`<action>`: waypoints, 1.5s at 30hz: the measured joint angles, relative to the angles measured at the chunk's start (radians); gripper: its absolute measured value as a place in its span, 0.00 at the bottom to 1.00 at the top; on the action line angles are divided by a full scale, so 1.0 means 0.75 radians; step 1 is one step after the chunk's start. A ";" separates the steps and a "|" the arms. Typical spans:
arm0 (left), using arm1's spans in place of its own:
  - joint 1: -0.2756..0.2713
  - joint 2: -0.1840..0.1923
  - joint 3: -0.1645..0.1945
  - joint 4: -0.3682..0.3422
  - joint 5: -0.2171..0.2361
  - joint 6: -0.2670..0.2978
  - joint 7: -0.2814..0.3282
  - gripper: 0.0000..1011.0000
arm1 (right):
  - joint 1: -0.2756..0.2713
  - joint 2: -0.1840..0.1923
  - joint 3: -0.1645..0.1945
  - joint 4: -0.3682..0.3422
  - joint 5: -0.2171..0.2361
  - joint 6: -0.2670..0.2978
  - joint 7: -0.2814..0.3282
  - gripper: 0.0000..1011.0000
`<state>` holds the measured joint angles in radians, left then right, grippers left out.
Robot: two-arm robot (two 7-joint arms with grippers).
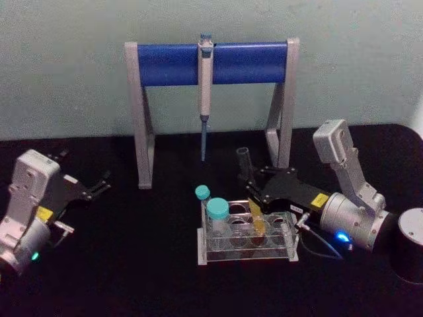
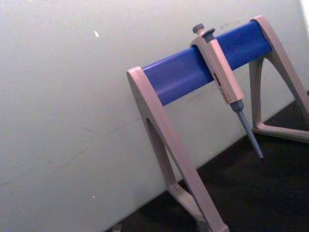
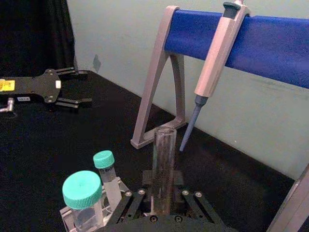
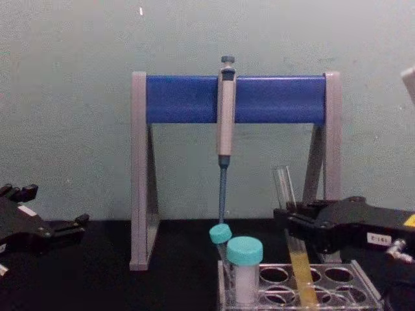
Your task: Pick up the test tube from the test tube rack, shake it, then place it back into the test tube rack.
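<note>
In the head view the right gripper, right of centre, has its fingers clamped on the test tube, whose yellow-filled end stands in the test tube rack at lower centre of the black bench. The left gripper at the left edge has its fingers apart, and the yellow stickers on both are too small to read. The left wrist view shows the pipette stand with a pipette hanging at upper right; in the right wrist view the tube stands upright at lower centre beside two teal-capped tubes, and in the chest view it leans slightly at lower right.
</note>
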<state>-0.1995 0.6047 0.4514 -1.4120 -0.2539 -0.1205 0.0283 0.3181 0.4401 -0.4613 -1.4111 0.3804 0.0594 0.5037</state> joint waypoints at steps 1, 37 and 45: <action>0.000 0.000 0.000 0.000 0.000 0.000 0.000 0.99 | 0.000 0.000 0.000 0.000 0.000 0.000 0.000 0.24; 0.000 0.000 0.000 0.000 0.000 0.000 0.000 0.99 | -0.059 0.033 0.069 -0.089 0.080 -0.098 0.035 0.22; 0.000 0.000 0.000 0.000 0.000 0.000 0.000 0.99 | -0.101 0.035 0.147 -0.145 0.171 -0.181 0.037 0.22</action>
<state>-0.1995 0.6047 0.4514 -1.4120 -0.2539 -0.1206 0.0283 0.2426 0.4665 -0.3508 -1.5197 0.5090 -0.0763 0.5317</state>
